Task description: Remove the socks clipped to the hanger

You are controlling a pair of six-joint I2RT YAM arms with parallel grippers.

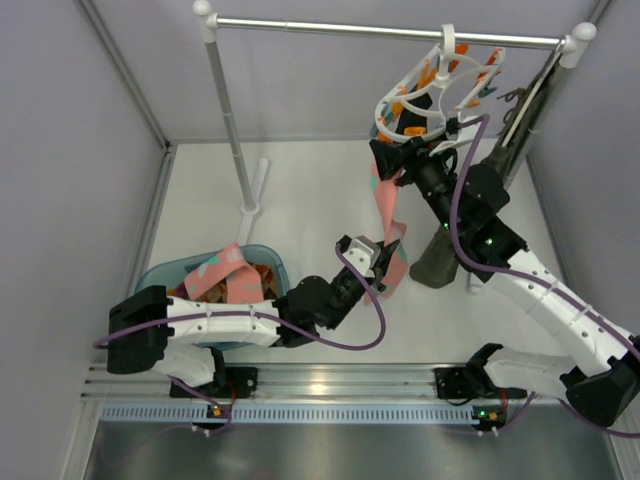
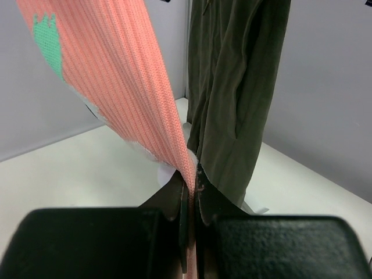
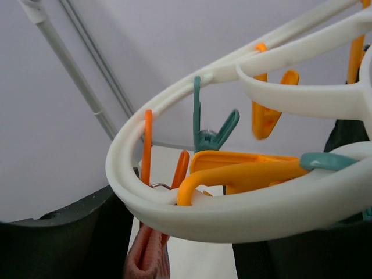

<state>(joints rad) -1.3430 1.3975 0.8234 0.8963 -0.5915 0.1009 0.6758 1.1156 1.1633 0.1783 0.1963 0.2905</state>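
The white looped hanger (image 1: pixel 383 113) with orange and teal clips hangs from the rail at the back right. One pink sock (image 1: pixel 384 205) with a teal patch is stretched down from it. My left gripper (image 1: pixel 392 262) is shut on the sock's middle; in the left wrist view the ribbed pink sock (image 2: pixel 116 75) runs down into the closed left gripper (image 2: pixel 190 174). My right gripper (image 1: pixel 397 158) is up under the hanger's rim (image 3: pixel 232 218), open, its fingers either side of the orange clip (image 3: pixel 179 171) that pinches the sock's top (image 3: pixel 148 256).
A long dark olive garment (image 1: pixel 440 255) hangs right behind the sock (image 2: pixel 238 87). A teal basket (image 1: pixel 160 275) at the front left holds other socks (image 1: pixel 225 270). The rail (image 1: pixel 350 28) rests on a white stand pole (image 1: pixel 232 120). Grey walls close in both sides.
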